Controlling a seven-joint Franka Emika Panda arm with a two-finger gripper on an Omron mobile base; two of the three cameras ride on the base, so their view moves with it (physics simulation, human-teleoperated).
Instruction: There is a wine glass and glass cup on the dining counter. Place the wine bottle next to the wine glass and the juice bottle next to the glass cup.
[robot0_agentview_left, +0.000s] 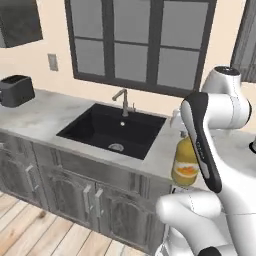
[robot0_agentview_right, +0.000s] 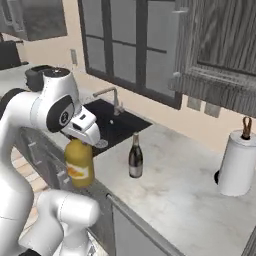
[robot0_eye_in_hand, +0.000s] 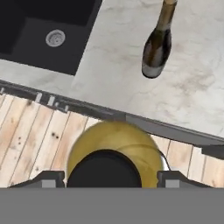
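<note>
My gripper (robot0_eye_in_hand: 111, 179) is shut on the upper body of the juice bottle (robot0_eye_in_hand: 116, 140), a squat yellow-orange bottle. It hangs upright from the hand (robot0_agentview_right: 81, 131) just off the counter's front edge, over the wooden floor. The same juice bottle (robot0_agentview_left: 185, 165) sits partly behind my forearm in the left base view, and its orange-white label shows on the juice bottle (robot0_agentview_right: 80, 167) in the right base view. The wine bottle (robot0_agentview_right: 135, 157), slim and dark, stands upright on the marble counter right of the sink, beyond the gripper; in the hand view the wine bottle (robot0_eye_in_hand: 156, 48) is at the top. The wine glass, glass cup and dining counter are out of view.
A black sink (robot0_agentview_left: 112, 129) with a faucet (robot0_agentview_left: 122, 100) is set into the marble counter (robot0_agentview_right: 180, 195). A toaster (robot0_agentview_left: 16, 90) stands at the far left and a paper towel roll (robot0_agentview_right: 236, 162) at the right. Grey cabinet doors (robot0_agentview_left: 65, 192) run below, and wall cabinets (robot0_agentview_right: 220, 45) hang above.
</note>
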